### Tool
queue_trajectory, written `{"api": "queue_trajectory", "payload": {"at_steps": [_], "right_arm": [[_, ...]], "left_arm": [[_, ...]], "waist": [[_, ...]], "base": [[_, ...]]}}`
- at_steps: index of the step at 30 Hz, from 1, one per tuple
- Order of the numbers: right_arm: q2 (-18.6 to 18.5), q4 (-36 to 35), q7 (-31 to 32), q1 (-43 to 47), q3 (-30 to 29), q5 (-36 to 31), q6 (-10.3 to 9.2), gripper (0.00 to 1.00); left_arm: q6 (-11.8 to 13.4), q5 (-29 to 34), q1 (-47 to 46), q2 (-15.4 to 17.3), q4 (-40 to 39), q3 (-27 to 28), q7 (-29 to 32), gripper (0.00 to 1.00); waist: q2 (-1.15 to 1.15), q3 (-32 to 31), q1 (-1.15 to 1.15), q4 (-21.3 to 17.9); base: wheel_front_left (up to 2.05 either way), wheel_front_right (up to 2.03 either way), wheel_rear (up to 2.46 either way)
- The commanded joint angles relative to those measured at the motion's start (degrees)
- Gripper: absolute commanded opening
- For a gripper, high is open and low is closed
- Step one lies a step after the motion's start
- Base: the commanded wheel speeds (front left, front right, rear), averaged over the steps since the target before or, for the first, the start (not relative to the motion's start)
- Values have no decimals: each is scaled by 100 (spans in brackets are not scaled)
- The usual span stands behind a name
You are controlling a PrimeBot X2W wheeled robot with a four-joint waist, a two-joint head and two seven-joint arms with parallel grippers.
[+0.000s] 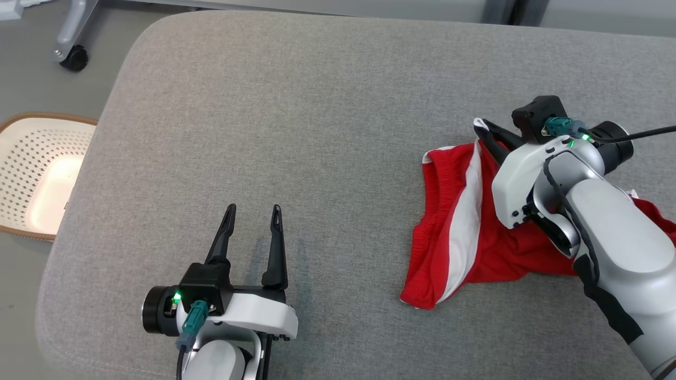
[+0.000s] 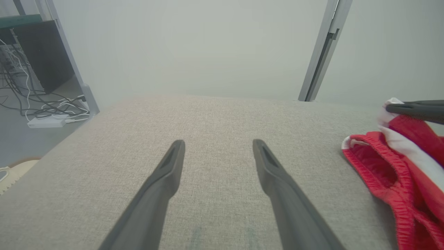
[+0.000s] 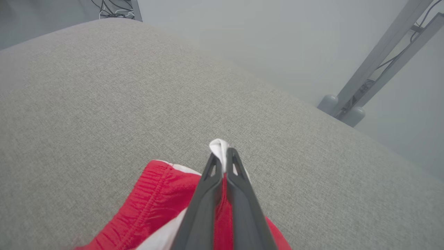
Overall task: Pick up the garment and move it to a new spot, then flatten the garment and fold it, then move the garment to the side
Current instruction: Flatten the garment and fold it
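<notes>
The garment (image 1: 465,227) is a pair of red shorts with a white side stripe, lying crumpled on the right half of the grey cushion (image 1: 296,132). My right gripper (image 1: 485,128) is shut on its far edge, with a white tuft of fabric (image 3: 218,145) pinched between the closed fingers (image 3: 239,180). That edge is lifted a little off the cushion. The shorts' elastic waistband (image 2: 378,166) gapes open toward the left. My left gripper (image 1: 252,212) rests open near the cushion's front left, well apart from the garment, its fingers (image 2: 163,173) spread over bare fabric.
A white perforated basket (image 1: 37,174) with a brown rim stands on the floor to the left of the cushion. A castor and metal frame legs (image 1: 74,53) lie beyond the far left corner. Cables and a power strip (image 2: 48,118) are on the floor.
</notes>
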Motion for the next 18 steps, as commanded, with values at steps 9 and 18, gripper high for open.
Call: {"api": "queue_trajectory", "payload": {"at_steps": [9, 18], "right_arm": [[-94, -704, -464, 160, -72, 257, -2, 0], [-939, -2800, 27, 1218, -495, 671, -2, 0]], "left_arm": [[-79, 195, -12, 20, 69, 201, -21, 100], [-218, 457, 128, 19, 146, 471, -21, 100]], "waist": [[0, -235, 0, -440], [0, -472, 0, -1159]], "base": [[0, 0, 0], [0, 0, 0]]}}
